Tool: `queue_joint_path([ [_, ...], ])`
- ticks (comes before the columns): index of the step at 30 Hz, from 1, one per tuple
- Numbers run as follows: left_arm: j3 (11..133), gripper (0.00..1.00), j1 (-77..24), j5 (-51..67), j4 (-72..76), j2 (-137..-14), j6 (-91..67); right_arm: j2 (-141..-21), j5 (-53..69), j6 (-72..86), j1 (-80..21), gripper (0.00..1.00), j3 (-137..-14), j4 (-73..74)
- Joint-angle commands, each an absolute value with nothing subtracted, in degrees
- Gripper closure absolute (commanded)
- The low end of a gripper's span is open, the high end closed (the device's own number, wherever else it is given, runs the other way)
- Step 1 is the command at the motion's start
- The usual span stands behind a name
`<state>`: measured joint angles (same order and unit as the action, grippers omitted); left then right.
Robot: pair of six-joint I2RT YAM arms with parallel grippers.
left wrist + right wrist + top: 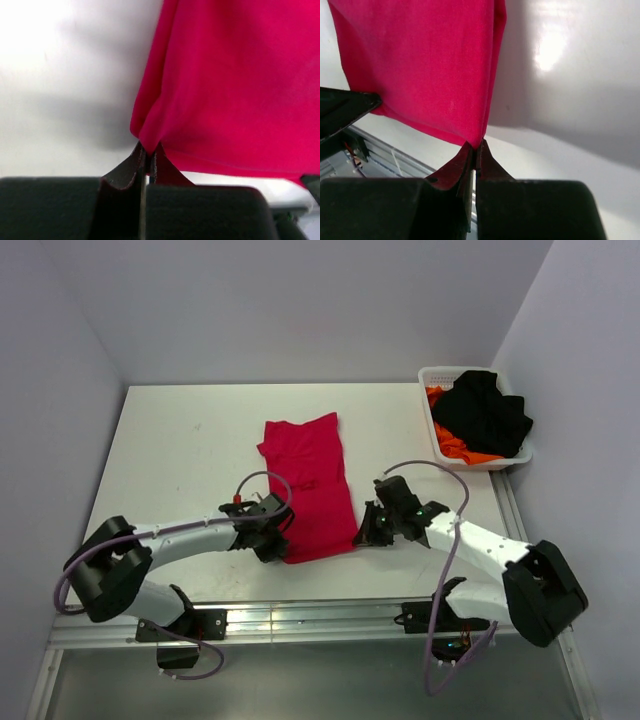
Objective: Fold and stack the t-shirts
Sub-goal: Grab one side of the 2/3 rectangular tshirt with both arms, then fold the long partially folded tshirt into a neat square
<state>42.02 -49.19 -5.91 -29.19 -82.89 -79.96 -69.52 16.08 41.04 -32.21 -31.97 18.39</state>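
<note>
A crimson-red t-shirt (310, 485) lies folded into a long strip on the white table, running from the middle toward the near edge. My left gripper (283, 546) is shut on its near left corner (146, 136). My right gripper (362, 537) is shut on its near right corner (476, 139). Both corners are pinched between the jaws, lifted slightly off the table. A black t-shirt (487, 412) and an orange t-shirt (452, 443) lie bunched in the white basket (437, 375) at the far right.
The basket stands at the table's far right corner. Grey walls close in the table at the back and on both sides. A metal rail (300, 618) runs along the near edge by the arm bases.
</note>
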Motion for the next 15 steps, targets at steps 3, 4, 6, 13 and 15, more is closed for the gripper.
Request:
queue_joint_path([
  [3, 40.9, 1.0, -54.3, -9.6, -39.6, -73.9, -86.7, -59.6, 12.7, 40.7, -32.2, 1.0, -28.7, 25.9],
  [4, 41.0, 1.0, -54.9, -9.5, -40.3, -71.6, -87.5, -58.1, 12.4, 40.7, -32.2, 1.0, -28.7, 28.1],
  [6, 41.7, 1.0, -56.4, -9.7, -42.9, -69.4, -89.6, -53.8, 12.1, 41.1, -32.2, 1.0, -29.2, 30.6],
  [13, 47.3, 1.0, -60.1, -12.5, -52.6, -62.8, -93.8, -47.8, 11.4, 40.7, -32.2, 1.0, -37.5, 41.2],
  [15, 50.3, 1.0, -60.1, -13.4, -54.8, -61.9, -94.0, -49.7, 11.3, 39.6, -32.2, 1.0, -42.3, 42.6],
])
